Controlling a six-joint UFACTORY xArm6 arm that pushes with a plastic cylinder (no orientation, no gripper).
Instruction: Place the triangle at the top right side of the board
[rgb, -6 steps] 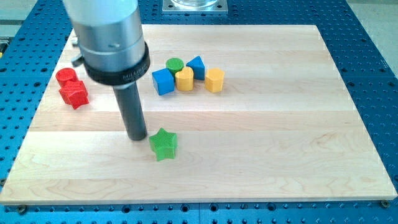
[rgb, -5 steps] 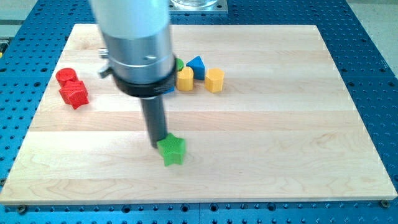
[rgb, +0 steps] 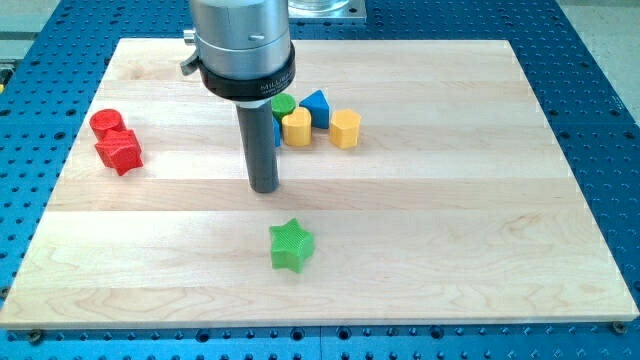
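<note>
Pale wooden board (rgb: 450, 200) on blue perforated metal table (rgb: 600, 90), my tip (rgb: 264, 188) bare, touching nothing, behind green star block (rgb: 291, 246), two red blocks (rgb: 117, 140), two yellow blocks (rgb: 320, 128), one blue triangle block (rgb: 316, 106), one green cylinder block (rgb: 284, 104)

Seven blocks show clearly on the wooden board (rgb: 450, 200), and a sliver of an eighth, blue one peeks out from behind the rod.

Two are red, both at the left: a red cylinder (rgb: 105, 124) and a red star (rgb: 120, 152) just nearer.

Two are green: a green star (rgb: 291, 245) on the near side and a green cylinder (rgb: 284, 104) in the far cluster.

Two are yellow, both in that cluster: a yellow rounded block (rgb: 297, 127) and a yellow hexagon (rgb: 345, 128).

One blue triangle (rgb: 316, 105) sits there too.

One rod ends in my tip (rgb: 264, 188).
</note>
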